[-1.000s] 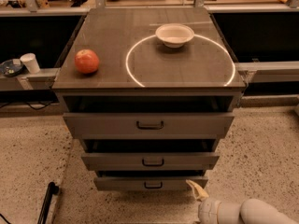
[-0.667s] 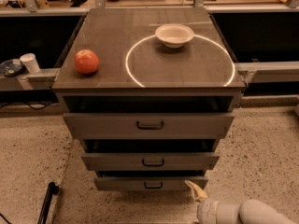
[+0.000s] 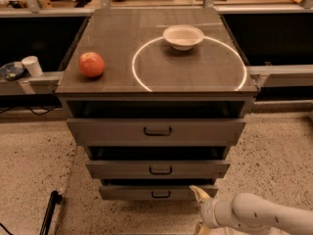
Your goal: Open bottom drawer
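Note:
The bottom drawer (image 3: 132, 192) is the lowest grey front of the three-drawer cabinet, with a small black bar handle (image 3: 161, 194). It stands slightly pulled out, less than the two fronts above it. My gripper (image 3: 199, 210) comes in from the lower right on a white arm. Its upper fingertip (image 3: 198, 192) lies at the drawer front's right end, right of the handle. The lower finger sits near the frame's bottom edge.
The middle drawer (image 3: 157, 169) and top drawer (image 3: 156, 130) stand partly open. On the cabinet top lie a red apple (image 3: 91, 64) and a white bowl (image 3: 183, 36) on a white ring mark. A black pole (image 3: 49, 212) leans at lower left. Speckled floor surrounds.

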